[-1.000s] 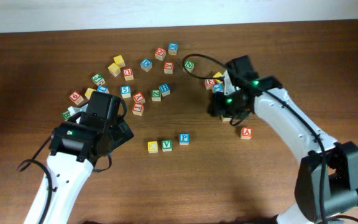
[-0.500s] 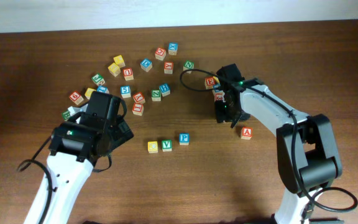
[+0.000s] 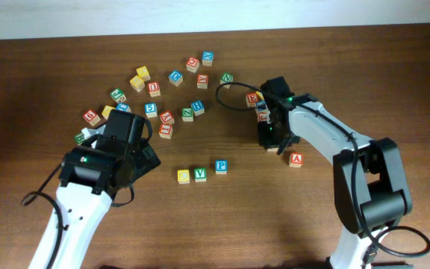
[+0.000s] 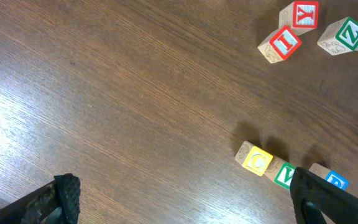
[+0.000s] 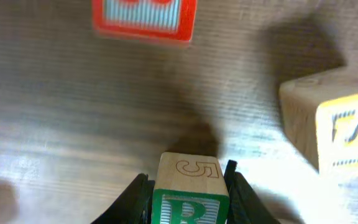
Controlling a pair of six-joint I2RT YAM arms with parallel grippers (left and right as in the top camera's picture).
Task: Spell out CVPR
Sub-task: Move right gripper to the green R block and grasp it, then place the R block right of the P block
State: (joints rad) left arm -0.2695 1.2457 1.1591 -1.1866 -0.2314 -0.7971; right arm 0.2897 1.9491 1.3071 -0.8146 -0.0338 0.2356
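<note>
— on the wooden table (image 3: 334, 67), what is laid out?

— near the front middle, three letter blocks sit in a short row. a yellow c block (image 3: 184, 176) sits close to a green v block (image 3: 200, 175). a blue p block (image 3: 221, 167) sits just beside the v, set slightly further back. many scattered blocks (image 3: 154, 88) lie in a loose arc behind them.

— where is the r?

— the r block (image 5: 190, 193) is clamped in the right gripper (image 5: 188, 199). one finger presses each side. its green letter r faces the wrist camera, and a carved 5 shows on the bare wooden face above it. whether the block touches the table cannot be told. from overhead, this gripper is to the right of the row, well apart from the p block and near a red a block (image 3: 295, 158). in the wrist view, a red block (image 5: 145, 18) lies beyond the r, and a yellow block (image 5: 337, 134) lies off to the right.

— and the other hand?

— the left gripper (image 4: 185, 208) hangs over the table to the left of the row, spread wide and holding nothing. its dark fingers (image 4: 64, 199) show at the bottom corners of its wrist view. the row appears low on the right of that view, with the p block partly hidden behind one finger.
</note>
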